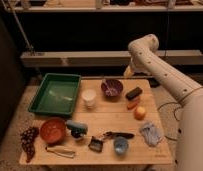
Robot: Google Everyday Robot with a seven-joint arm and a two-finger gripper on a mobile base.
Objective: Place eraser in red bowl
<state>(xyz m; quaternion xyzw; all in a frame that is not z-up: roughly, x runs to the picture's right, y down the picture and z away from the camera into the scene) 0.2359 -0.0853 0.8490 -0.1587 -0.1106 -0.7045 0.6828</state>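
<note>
So, looking at the bench (106, 119) from the front: the eraser (133, 93) is lying flat on the wood at about 2 o'clock from the middle, black with a paler face, angled a bit. Just at its 6 o'clock is a carrot (133, 104), close enough that I can't say whether they touch, and below that an orange fruit (140, 113). A dark purple bowl (104, 86) sits at the eraser's 9 o'clock, near but apart.

The red bowl (52, 131) is way over at the bench's 8 o'clock, well apart from the eraser, with nothing in it that I can see. A bunch of grapes (28, 141) lies at its 8 o'clock near the bench edge, and a teal-handled brush (76, 127) sits just at its 3 o'clock.

The end effector (128, 71) hangs over the back edge of the bench, at roughly 12 o'clock from the eraser and clear of it. It's released, jaws spread wide, with nothing in them.

Other stuff: a green tray (59, 75) at 10 o'clock, a white cup (88, 97) just right of it, a blue cup (120, 145) at 5 o'clock and a crumpled cloth (151, 134) at 4 o'clock.
</note>
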